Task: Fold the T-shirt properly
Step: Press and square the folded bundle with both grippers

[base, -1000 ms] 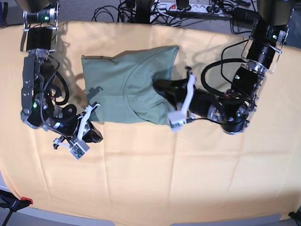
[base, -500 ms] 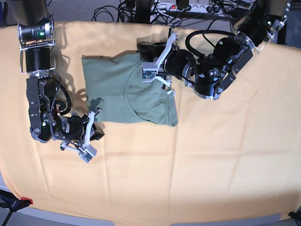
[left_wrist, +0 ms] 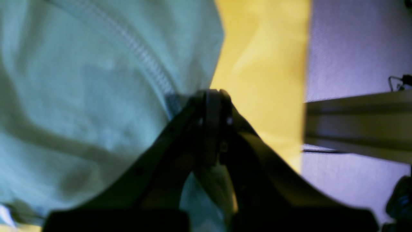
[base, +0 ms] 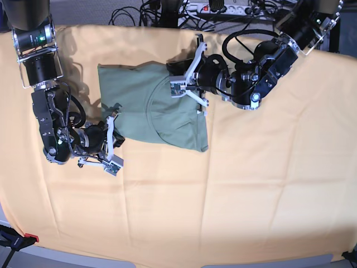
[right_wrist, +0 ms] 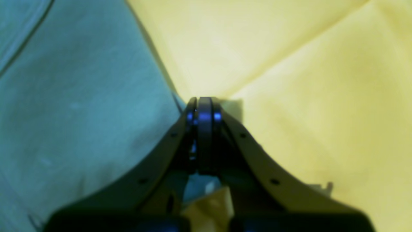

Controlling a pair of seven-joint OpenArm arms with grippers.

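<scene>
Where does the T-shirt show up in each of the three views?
Base: T-shirt lies upper centre, between the two arms.
Left wrist: fills the left half, gripped at its edge.
Right wrist: fills the left side, gripped at its edge.
Shared landmark: the yellow-orange table cloth under it.

The base view looked down from above on the whole cloth (base: 234, 184), both arms and the shirt (base: 150, 111). Each of the 2 wrist views sat close behind its gripper, aimed along the jaws: the left (left_wrist: 210, 106) at shirt (left_wrist: 96, 96), cloth (left_wrist: 260, 64) and floor, the right (right_wrist: 202, 112) at shirt (right_wrist: 80, 96) and cloth (right_wrist: 305, 96).
</scene>
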